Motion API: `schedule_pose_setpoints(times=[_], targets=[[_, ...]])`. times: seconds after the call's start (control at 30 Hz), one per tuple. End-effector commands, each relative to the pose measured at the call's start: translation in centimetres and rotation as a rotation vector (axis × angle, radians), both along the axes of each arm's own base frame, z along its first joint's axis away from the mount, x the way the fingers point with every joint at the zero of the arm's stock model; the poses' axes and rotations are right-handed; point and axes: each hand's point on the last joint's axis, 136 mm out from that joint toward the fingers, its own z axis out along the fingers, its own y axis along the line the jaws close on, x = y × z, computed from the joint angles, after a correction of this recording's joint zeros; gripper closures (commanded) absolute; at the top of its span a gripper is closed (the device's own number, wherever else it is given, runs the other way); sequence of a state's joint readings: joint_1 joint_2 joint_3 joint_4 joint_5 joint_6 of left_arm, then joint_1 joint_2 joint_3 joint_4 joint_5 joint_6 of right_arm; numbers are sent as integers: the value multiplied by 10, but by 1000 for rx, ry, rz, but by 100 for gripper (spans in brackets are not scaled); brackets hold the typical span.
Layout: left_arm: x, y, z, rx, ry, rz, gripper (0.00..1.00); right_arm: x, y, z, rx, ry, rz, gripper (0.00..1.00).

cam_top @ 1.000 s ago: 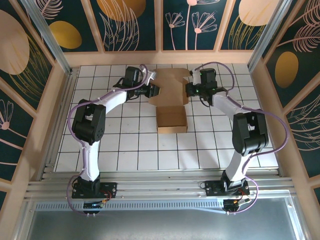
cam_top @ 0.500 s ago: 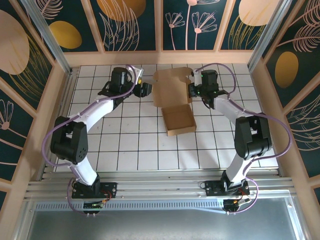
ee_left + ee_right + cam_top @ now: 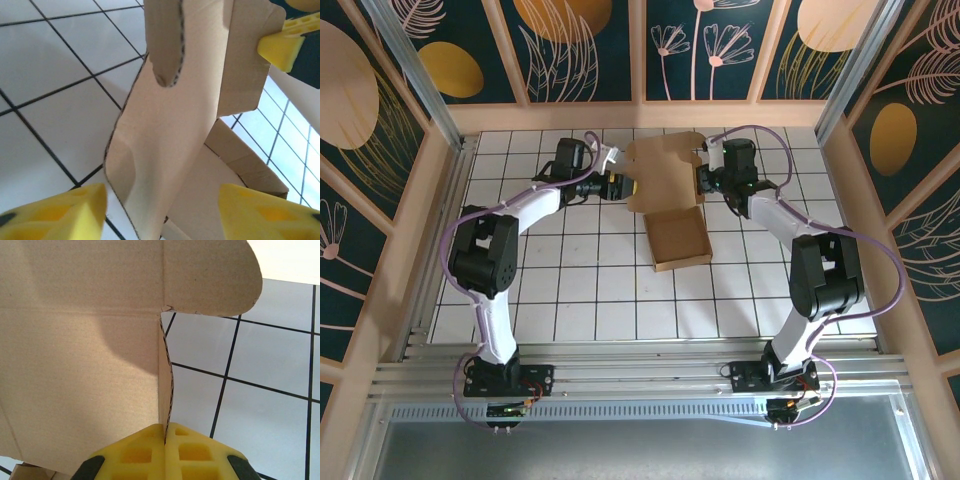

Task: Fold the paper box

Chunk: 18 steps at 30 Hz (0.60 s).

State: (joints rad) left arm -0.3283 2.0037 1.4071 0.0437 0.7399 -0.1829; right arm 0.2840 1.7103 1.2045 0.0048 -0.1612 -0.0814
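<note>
The paper box (image 3: 678, 240) is brown cardboard: an open tray on the white tiles with its lid panel (image 3: 665, 172) raised behind it. My left gripper (image 3: 617, 186) is at the lid's left edge. In the left wrist view it (image 3: 162, 214) is open, with a side flap (image 3: 165, 140) hanging between the yellow fingers and touching neither. My right gripper (image 3: 703, 181) is at the lid's right edge. Seen from the right wrist, it (image 3: 165, 432) is shut on the thin edge of a cardboard flap (image 3: 80, 340). One right finger (image 3: 278, 48) shows past the lid in the left wrist view.
The tiled table (image 3: 570, 290) is fenced by a wooden back wall (image 3: 640, 115) and side walls with painted panels. A metal rail (image 3: 640, 375) runs along the near edge by the arm bases. Open tiles lie in front of the box.
The left gripper opened, swung left off the lid, then came back to its left edge. The box tray has shifted a little right and turned; the right gripper kept its grip.
</note>
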Motion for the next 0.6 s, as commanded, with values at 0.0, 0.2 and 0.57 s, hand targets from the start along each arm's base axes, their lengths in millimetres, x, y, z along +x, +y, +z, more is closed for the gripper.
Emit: schedule_pose_setpoints(times=[0.0,0.2,0.57], targets=[[-5,-13,1,-90,10,-74,51,-6,3,20,-1,-65,15,100],[8,-12,13,-47,-121,-80,78,-13,3,49,7,-111,26,81],[8,-20,34,84,-440,-199,91,-58,31,138,-267,-582,387,32]])
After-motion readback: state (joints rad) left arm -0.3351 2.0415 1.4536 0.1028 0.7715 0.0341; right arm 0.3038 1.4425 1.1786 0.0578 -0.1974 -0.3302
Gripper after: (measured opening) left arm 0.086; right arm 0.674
